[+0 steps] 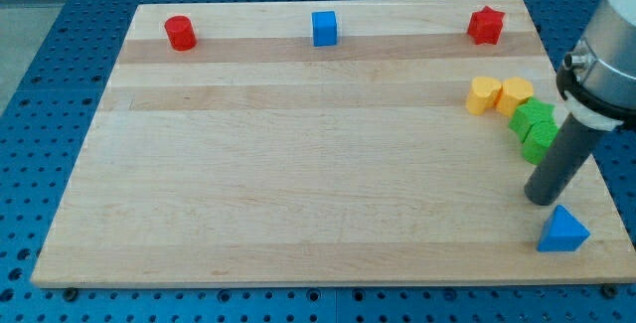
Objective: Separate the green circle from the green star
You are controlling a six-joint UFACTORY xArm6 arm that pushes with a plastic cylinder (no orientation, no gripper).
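Two green blocks touch each other at the view's right: the upper one [533, 116] and the lower one [541, 142]. The lower one is the circle and the upper one the star. The dark rod comes down from the view's upper right and partly hides the lower green block. My tip [543, 200] rests on the board just below the green blocks and just above a blue triangle [562, 231].
Two yellow blocks [484, 94] [515, 94] touch side by side, up-left of the green ones. A red cylinder [180, 33], a blue cube [324, 28] and a red star [485, 25] stand along the board's top edge. The board's right edge [586, 144] is close to the green blocks.
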